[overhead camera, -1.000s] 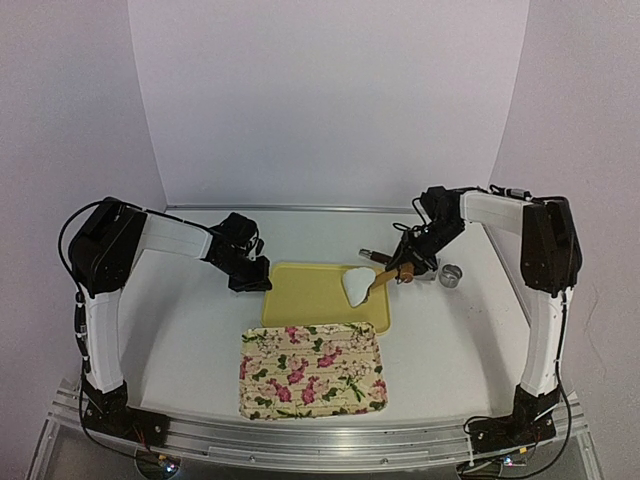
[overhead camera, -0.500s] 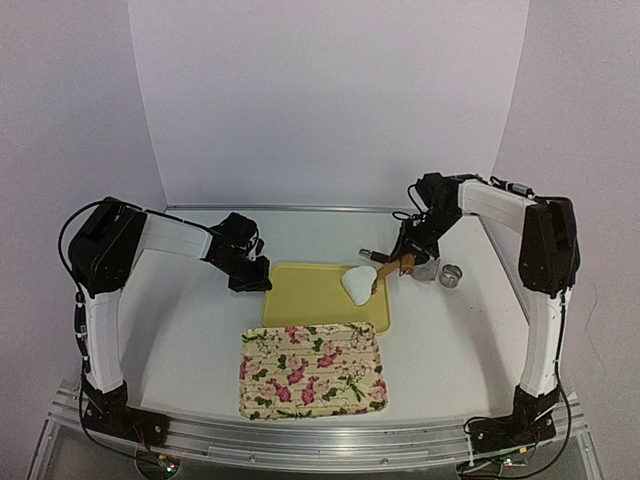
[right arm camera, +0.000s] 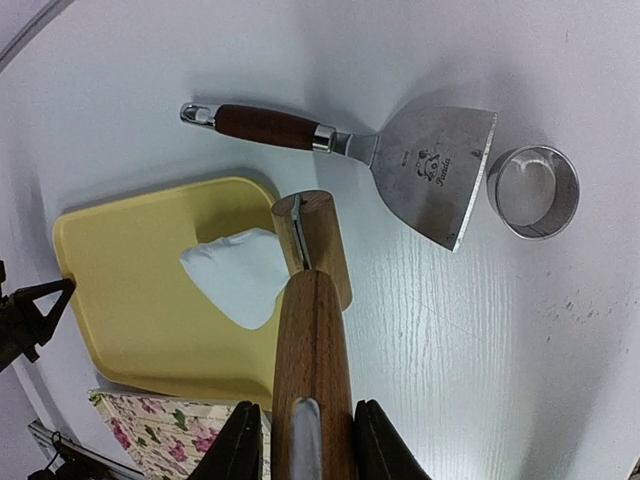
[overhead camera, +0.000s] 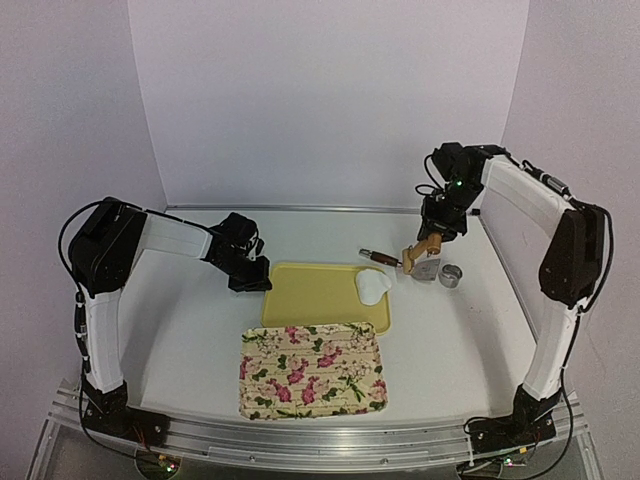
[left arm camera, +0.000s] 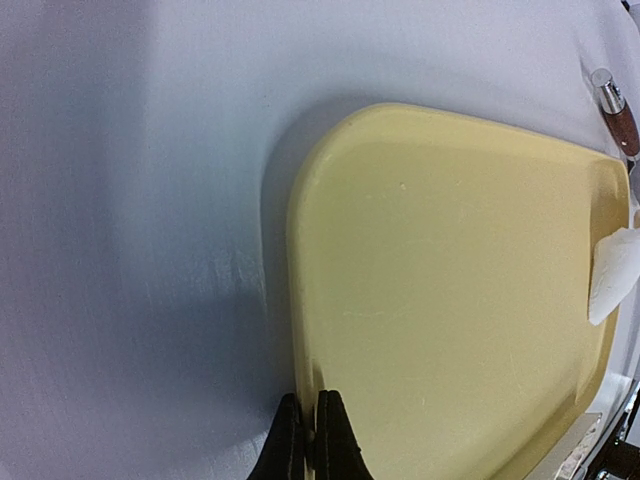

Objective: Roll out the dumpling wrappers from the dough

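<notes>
A white piece of dough (overhead camera: 375, 287) (right arm camera: 235, 275) lies folded on the right end of the yellow board (overhead camera: 315, 295) (left arm camera: 450, 300), and shows in the left wrist view as a white corner (left arm camera: 612, 272). My right gripper (overhead camera: 432, 238) (right arm camera: 305, 445) is shut on the handle of a wooden rolling pin (overhead camera: 421, 250) (right arm camera: 312, 330). The pin hangs tilted above the table, just right of the dough and off it. My left gripper (overhead camera: 254, 282) (left arm camera: 310, 445) is shut on the board's rim at its far left corner. The dumpling wrappers are out of view.
A metal scraper with a brown handle (overhead camera: 395, 261) (right arm camera: 430, 170) lies behind the board's right end. A metal ring cutter (overhead camera: 451, 275) (right arm camera: 532, 192) stands to its right. A floral tray (overhead camera: 312, 370) (right arm camera: 170, 430) sits in front of the board.
My right arm has lifted the rolling pin up and back to the right, off the dough. The dough has shifted slightly toward the board's right edge. The left arm has not moved.
</notes>
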### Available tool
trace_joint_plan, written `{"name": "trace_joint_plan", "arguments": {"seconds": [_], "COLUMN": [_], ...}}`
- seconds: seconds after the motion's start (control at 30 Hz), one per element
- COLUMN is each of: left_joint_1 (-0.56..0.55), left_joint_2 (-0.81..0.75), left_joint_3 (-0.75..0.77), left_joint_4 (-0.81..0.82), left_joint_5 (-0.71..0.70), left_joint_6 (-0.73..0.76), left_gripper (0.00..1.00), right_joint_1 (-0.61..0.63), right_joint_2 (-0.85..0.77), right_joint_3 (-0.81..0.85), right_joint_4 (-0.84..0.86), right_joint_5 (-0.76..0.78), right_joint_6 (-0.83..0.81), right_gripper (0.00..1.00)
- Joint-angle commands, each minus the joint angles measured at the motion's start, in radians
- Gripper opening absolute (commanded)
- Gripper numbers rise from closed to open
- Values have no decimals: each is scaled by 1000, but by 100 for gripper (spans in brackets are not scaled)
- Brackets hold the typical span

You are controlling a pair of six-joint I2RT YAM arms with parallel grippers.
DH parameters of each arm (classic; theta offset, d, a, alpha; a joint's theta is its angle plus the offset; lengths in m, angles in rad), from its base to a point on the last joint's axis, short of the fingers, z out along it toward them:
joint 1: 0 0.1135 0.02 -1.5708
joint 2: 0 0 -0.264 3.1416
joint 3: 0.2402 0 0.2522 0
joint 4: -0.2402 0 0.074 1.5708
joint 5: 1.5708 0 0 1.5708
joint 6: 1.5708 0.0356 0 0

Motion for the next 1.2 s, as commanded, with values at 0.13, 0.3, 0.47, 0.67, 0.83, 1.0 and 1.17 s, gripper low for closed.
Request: {"name": "trace_joint_plan", "arguments": {"seconds": [0.13, 0.3, 0.47, 0.67, 0.83, 1.0, 1.17], "left_joint_1": [11, 11, 11, 11, 11, 11, 11], "left_joint_2": [8, 2, -2, -2, -2, -2, 1], "left_joint_3": [-37, -44, -53, -59, -63, -66, -63], "left_joint_4": [-104, -101, -98, -91, -85, -84, -84], "left_joint_5": [-48, -48, -48, -47, -46, -47, -46], "left_joint_6": [10, 10, 8, 2, -3, -6, -6], "left_gripper": [0, 0, 0, 0, 0, 0, 0], "right_joint_1": [56, 98, 111, 133, 137, 136, 136], "right_joint_2": [-29, 25, 84, 176, 224, 254, 273], "right_joint_3": [108, 154, 192, 240, 253, 238, 209], "right_joint_4": [-82, -98, -102, -102, -105, -140, -152], "right_joint_5": [-149, -145, -143, -158, -112, -52, -27], "right_joint_6": [-76, -77, -83, -108, -103, -97, -91], "right_gripper": [0, 0, 0, 0, 0, 0, 0]}}
